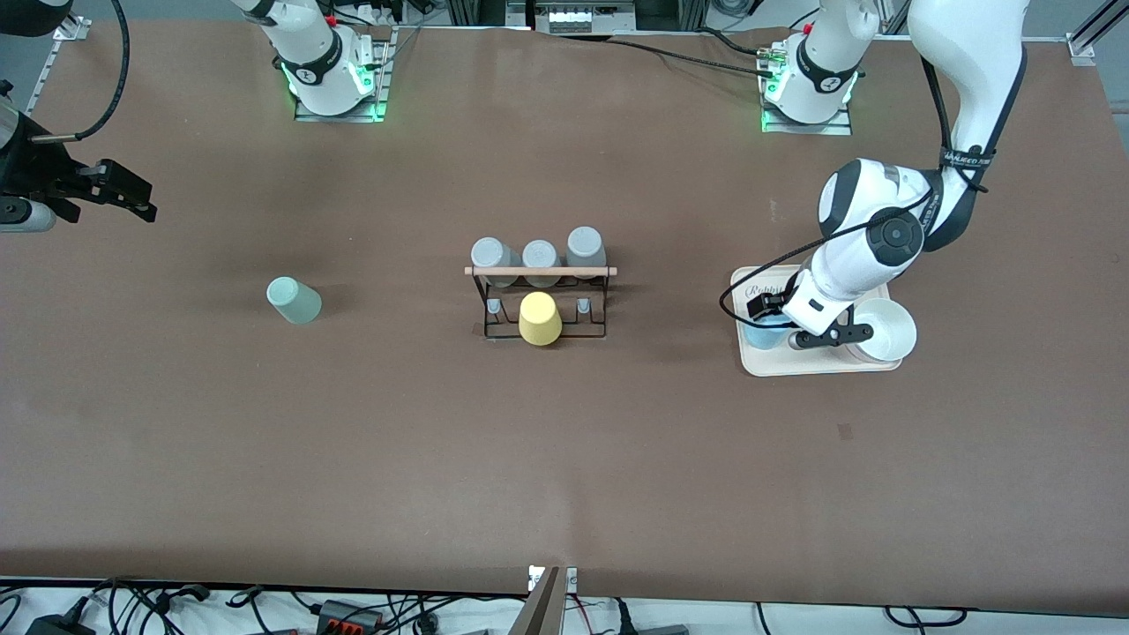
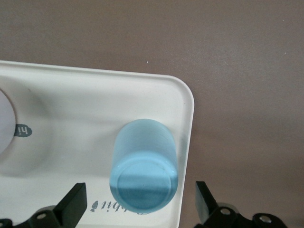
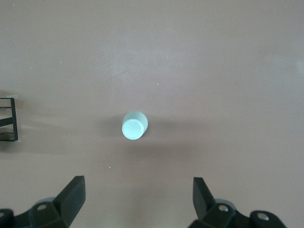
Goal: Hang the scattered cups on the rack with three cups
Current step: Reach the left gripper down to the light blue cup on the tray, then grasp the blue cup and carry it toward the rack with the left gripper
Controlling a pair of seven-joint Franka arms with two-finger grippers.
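**Rack holds four tumblers; two scattered cups not yet hung**

Progress stands short of completion. The rack [image 1: 540, 300], at table centre, carries three grey tumblers [image 1: 536, 255] in a row behind its wooden rod [image 1: 540, 272], and a yellow tumbler [image 1: 540, 318] on a peg of the row nearer the front camera. At least two pegs in that nearer row, one on each side of the yellow tumbler, look unoccupied.

Outstanding items:
- Mint green cup [image 1: 295, 300] stands upside down on the bare table toward the right arm's end, well apart from the rack, roughly at 9 o'clock from it in the front view. Nothing touches it.
- Light blue cup [image 2: 145, 166] stands upside down in the cream tray [image 1: 825, 363] toward the left arm's end, in the tray corner closest to the rack.

Containers: the tray holds the blue cup and a white bowl [image 1: 885, 329]; the bowl looks empty.

Tools: the left gripper [image 1: 780, 332] is low over the tray, fingers spread wide to either side of the blue cup, not touching it. In my judgement a grasp on this cup is the step in hand. The right gripper [image 1: 123, 190] waits high over its end of the table, at about 10 o'clock from the mint cup, fingers parted and holding nothing.
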